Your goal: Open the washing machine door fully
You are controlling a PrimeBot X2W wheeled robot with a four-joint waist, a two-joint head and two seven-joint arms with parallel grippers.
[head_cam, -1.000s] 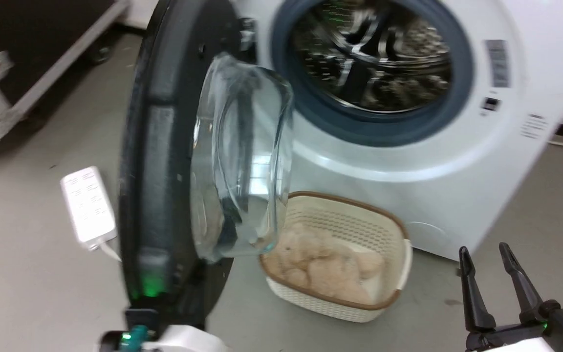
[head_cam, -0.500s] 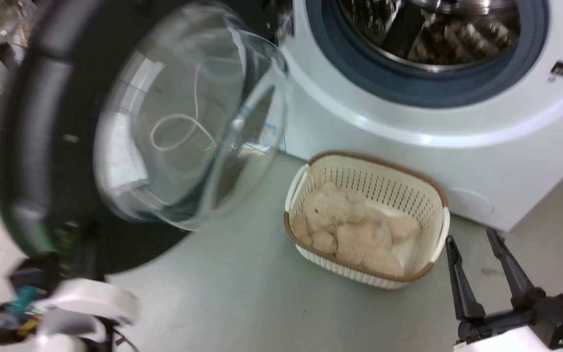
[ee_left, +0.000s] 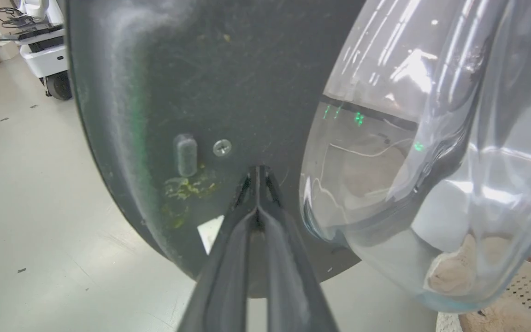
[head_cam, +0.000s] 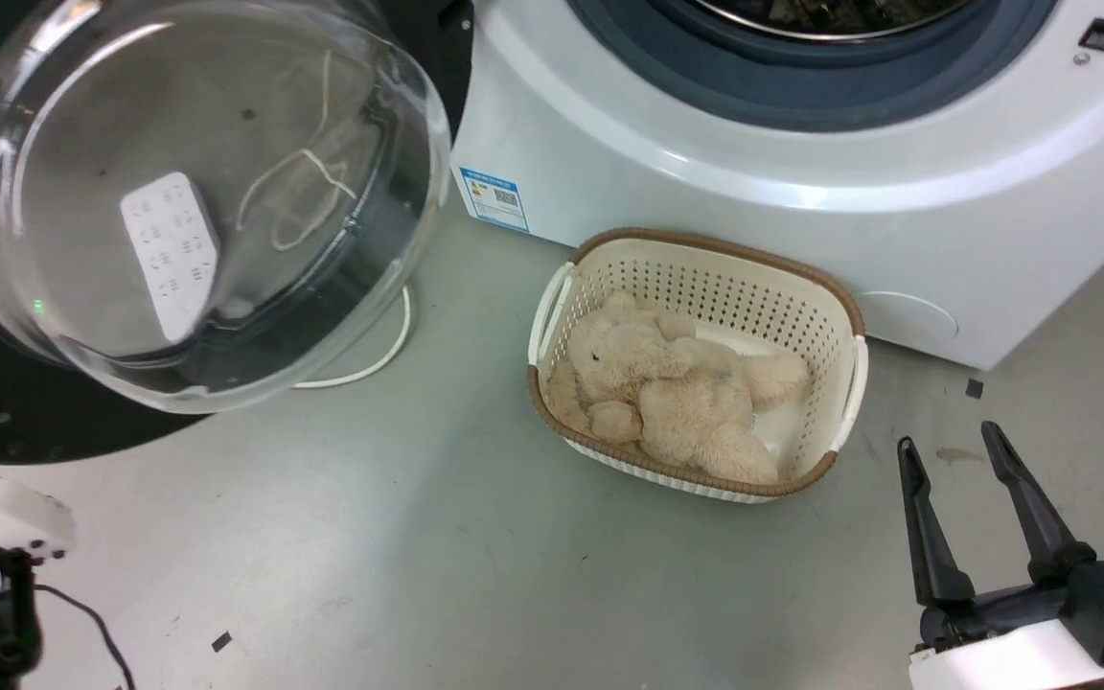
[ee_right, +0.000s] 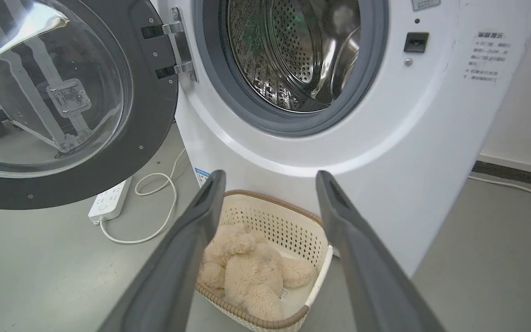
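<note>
While beside washing machine, basket with bear.

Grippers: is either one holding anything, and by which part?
Nothing is held. The left gripper is shut, tips at the door's black inner face; the right gripper is open, empty.

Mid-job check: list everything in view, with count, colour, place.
washing machine door: one, black with clear glass, swung open left of machine
washing machine: one, white, drum exposed
label sticker: one, blue, low on machine front
basket: one, cream, brown rim, floor before machine
plush toy: one, beige, in basket
power strip: one, white, floor beneath door
left pincer: one, dark, shut, tips at door's inner face
right pincer: one, dark, open, empty, right of basket
</note>
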